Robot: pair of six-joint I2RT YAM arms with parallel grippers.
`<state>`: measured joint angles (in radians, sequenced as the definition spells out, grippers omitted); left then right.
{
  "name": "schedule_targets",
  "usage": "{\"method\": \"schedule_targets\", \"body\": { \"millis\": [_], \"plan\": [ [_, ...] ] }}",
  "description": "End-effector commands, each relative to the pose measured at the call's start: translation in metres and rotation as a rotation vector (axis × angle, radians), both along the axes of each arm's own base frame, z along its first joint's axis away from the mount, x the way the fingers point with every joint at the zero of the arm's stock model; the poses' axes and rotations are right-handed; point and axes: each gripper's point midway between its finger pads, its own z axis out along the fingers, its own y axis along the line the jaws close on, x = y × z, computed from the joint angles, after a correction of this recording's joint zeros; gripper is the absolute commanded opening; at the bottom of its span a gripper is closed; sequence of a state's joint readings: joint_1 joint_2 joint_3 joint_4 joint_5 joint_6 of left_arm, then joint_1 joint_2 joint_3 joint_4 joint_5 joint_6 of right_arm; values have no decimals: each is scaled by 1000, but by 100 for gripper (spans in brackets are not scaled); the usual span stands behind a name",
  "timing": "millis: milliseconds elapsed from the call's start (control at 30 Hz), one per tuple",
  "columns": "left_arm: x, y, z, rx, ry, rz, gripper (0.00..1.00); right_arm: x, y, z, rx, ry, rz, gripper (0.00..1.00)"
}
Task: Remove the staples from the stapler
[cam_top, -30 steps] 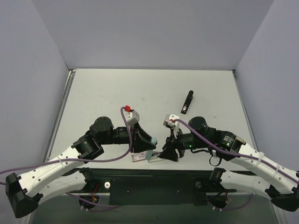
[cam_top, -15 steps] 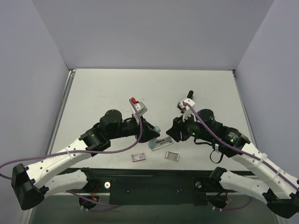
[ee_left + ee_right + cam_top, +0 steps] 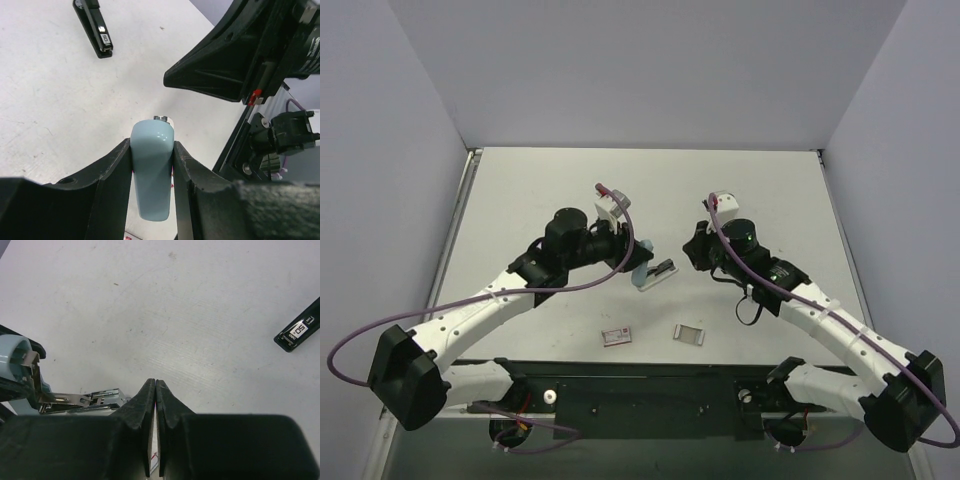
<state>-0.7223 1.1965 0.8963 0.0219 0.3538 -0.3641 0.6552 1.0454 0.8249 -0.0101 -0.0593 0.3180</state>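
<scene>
On the left we see the left pincer [image 3: 151, 148] part open, its two fingers pressed against the sides of the pale blue stapler [image 3: 152, 185]. It holds the stapler near the middle of the surface [image 3: 520, 200]. From above, the stapler's metal magazine [image 3: 663, 268] sticks out to the right, toward the other arm. The stapler is held well clear of the surface. Nearer the arm bases lie a pink-printed packet [image 3: 617, 337] and a greyish packet [image 3: 689, 334], both small and flat, apart from each other. Further right, the right pincer [image 3: 156, 385] is fully closed, its fingers meeting with nothing between them, just beside the magazine's tip. A black stapler [image 3: 299, 330] lies on the surface beyond it, to the right.
</scene>
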Motion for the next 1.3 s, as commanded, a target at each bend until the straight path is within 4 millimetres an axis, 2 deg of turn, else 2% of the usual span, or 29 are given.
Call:
{"method": "schedule_targets", "body": {
  "millis": [0, 167, 367, 533, 867, 1000, 1267],
  "plan": [
    [15, -5, 30, -107, -65, -14, 0, 26, 16, 16, 126, -116, -7, 0],
    [24, -9, 19, -102, -44, -18, 0, 39, 33, 3, 169, -133, 34, 0],
    [34, -8, 10, -88, -31, -9, 0, 47, 39, -4, 188, -159, 41, 0],
    [42, -8, 7, -82, -30, 3, 0, 45, 51, -12, 198, -123, 92, 0],
    [57, -1, 0, -76, -23, 53, 0, 41, 64, -49, 221, -29, 129, 0],
    [71, 9, 0, -79, -25, 116, 0, 41, 66, -62, 228, 7, 125, 0],
    [94, 19, 4, -112, -21, 202, 0, 33, 79, -76, 236, 46, 164, 0]
  ]
}}
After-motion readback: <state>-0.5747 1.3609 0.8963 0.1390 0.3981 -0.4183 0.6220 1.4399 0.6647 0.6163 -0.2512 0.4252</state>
